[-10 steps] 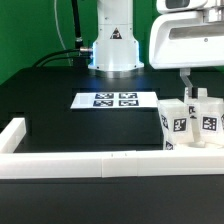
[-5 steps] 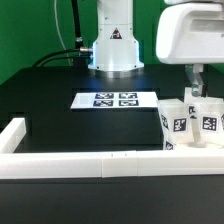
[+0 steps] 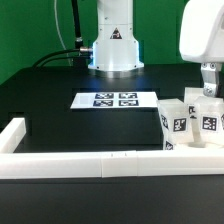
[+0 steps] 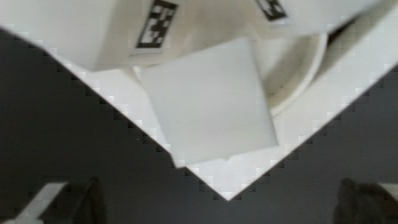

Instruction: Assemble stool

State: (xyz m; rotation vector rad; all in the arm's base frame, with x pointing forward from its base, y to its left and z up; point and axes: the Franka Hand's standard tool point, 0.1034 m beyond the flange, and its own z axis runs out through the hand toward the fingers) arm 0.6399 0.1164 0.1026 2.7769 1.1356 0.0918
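The stool's white legs with black-and-white tags (image 3: 173,125) (image 3: 209,122) stand packed together at the exterior view's right, just behind the front rail. My gripper (image 3: 208,78) hangs a little above them, partly cut off by the frame edge. In the wrist view a blocky white leg (image 4: 210,105) lies over other tagged parts, and a curved rim beside it looks like the round seat disc (image 4: 306,70). My gripper (image 4: 217,205) is open and empty, its dark fingertips (image 4: 68,203) wide apart on either side of the cluster's corner.
The marker board (image 3: 117,100) lies flat on the black table at mid-depth. The arm's white base (image 3: 113,45) stands behind it. A long white rail (image 3: 80,162) borders the front, with a short return (image 3: 12,130) at the exterior view's left.
My gripper and wrist housing have moved to the exterior view's right, turning above the legs. The stool parts have not moved.
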